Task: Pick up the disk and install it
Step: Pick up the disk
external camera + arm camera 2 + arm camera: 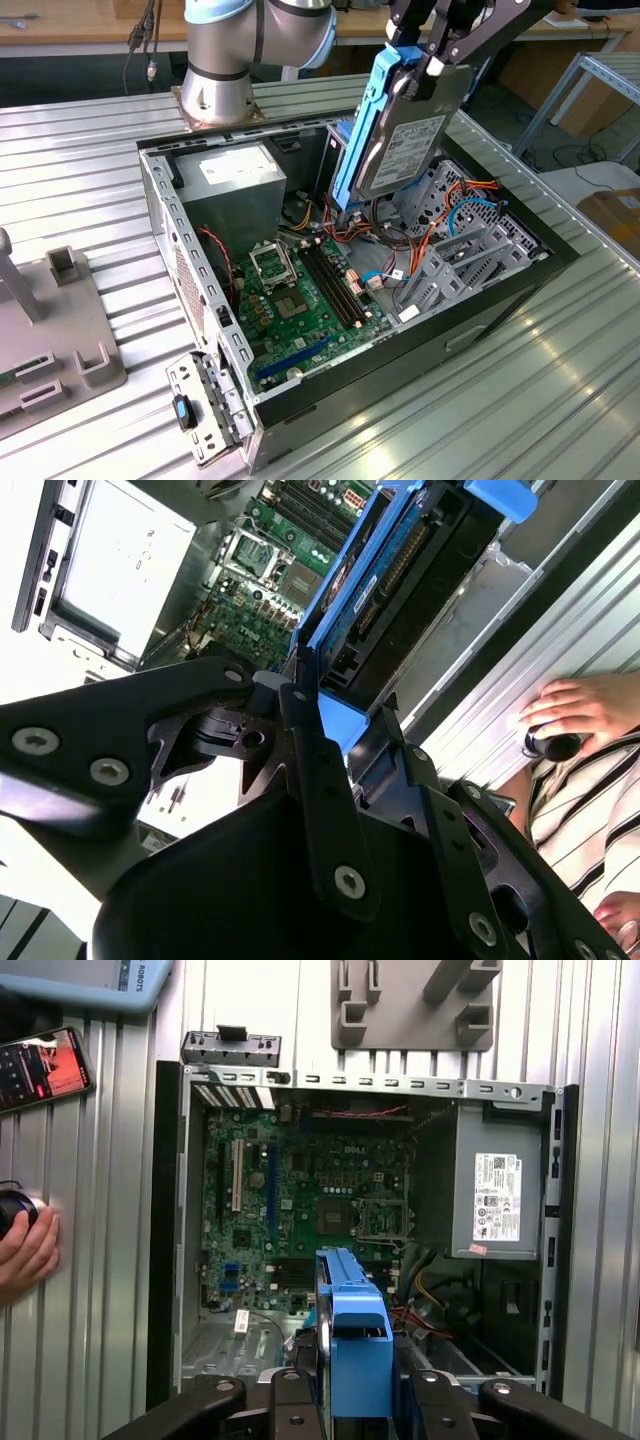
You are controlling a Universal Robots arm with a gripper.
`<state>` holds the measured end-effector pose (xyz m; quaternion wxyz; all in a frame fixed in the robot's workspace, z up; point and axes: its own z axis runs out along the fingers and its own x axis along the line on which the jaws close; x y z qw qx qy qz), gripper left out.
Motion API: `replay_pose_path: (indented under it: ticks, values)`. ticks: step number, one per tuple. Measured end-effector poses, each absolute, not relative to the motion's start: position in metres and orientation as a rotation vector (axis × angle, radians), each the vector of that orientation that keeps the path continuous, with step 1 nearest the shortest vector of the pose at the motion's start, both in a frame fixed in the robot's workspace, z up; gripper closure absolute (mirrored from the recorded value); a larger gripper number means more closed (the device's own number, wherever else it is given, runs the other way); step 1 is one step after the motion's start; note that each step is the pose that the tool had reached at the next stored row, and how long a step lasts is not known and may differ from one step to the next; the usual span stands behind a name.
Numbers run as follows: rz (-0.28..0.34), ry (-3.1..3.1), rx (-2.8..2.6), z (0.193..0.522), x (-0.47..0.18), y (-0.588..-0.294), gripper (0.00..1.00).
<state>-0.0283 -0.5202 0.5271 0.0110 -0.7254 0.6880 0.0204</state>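
One gripper (430,62) clamped on the upper end of the disk (405,140), disk upright with blue rails, hanging above the open computer case (165,215) near its cabled drive bays, motherboard (300,290) below, a person's hand (25,1250) on the table beside the case.

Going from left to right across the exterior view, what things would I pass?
Grey plastic fixture → power supply → the disk, held up by the gripper.
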Motion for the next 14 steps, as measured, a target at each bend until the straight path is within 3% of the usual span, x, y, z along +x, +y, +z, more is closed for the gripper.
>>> replay_pose_path:
  ticks: [14]
  values:
    - [0.064, 2.146, -2.263, 0.527, -0.010, -0.520, 0.64]
